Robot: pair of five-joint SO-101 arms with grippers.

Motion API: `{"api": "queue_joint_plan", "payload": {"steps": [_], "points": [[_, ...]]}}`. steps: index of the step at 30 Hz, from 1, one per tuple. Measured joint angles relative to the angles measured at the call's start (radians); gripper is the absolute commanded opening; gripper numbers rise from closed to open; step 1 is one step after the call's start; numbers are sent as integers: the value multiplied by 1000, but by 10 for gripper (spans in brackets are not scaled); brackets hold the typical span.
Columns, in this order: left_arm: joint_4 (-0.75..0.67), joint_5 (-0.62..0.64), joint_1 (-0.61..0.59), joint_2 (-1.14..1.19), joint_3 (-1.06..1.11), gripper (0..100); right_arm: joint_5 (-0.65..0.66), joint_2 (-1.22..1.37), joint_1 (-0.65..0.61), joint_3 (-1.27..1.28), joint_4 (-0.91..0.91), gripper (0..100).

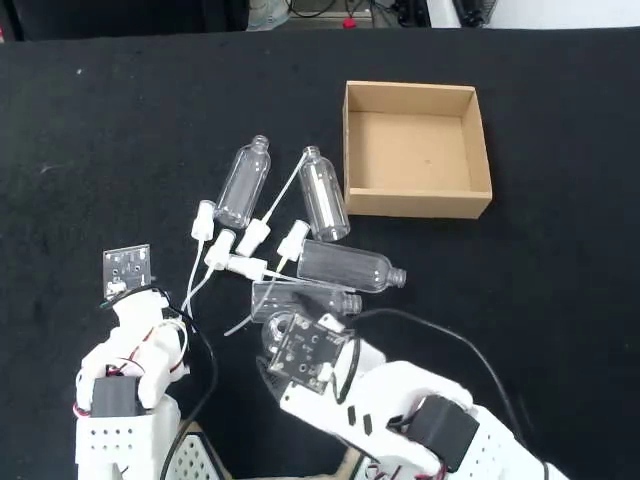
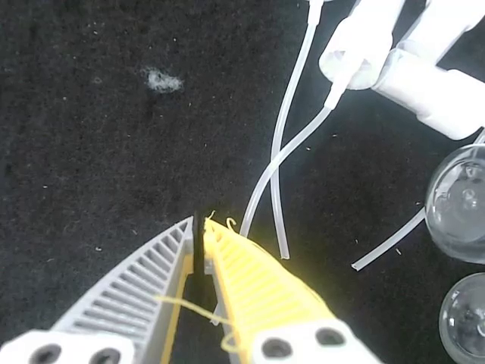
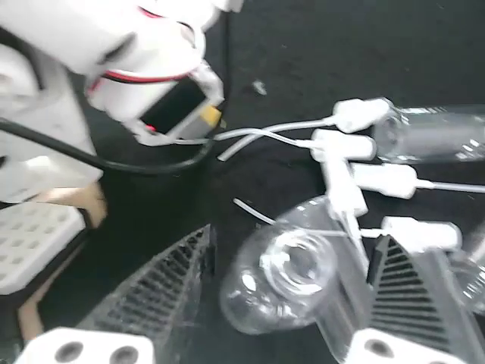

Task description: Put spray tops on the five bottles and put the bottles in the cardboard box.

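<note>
Black table: five bottles, one box.

counter: black, matte, lint-flecked | beyond far edge: dark cables, small red item, pale strip at one corner | light: even, overhead

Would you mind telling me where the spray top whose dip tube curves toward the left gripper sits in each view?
High view: the spray top is second from the left among the tops.
Left wrist view: ahead of the left gripper, at the tube's far end.
Right wrist view: beyond the open bottle, at.
Shared landmark: its dip tube.
</note>
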Motion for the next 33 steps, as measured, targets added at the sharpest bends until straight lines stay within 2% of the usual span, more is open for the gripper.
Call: {"api": "queue_joint_plan", "payload": {"steps": [4,9,13,16,22,33], "points": [[0,0,0,0,0,30,-5,2,-5,40,-37,312],[0,0,0,0,0,30,-9,-2,86,69,-61,312],[0,0,0,0,0,30,-9,0,98,75,-63,308],[0,0,0,0,0,30,-9,0,94,75,-63,307],[0,0,0,0,0,30,-9,0,0,75,-63,307],[0,0,0,0,0,30,-9,2,6,98,-63,307]]}}
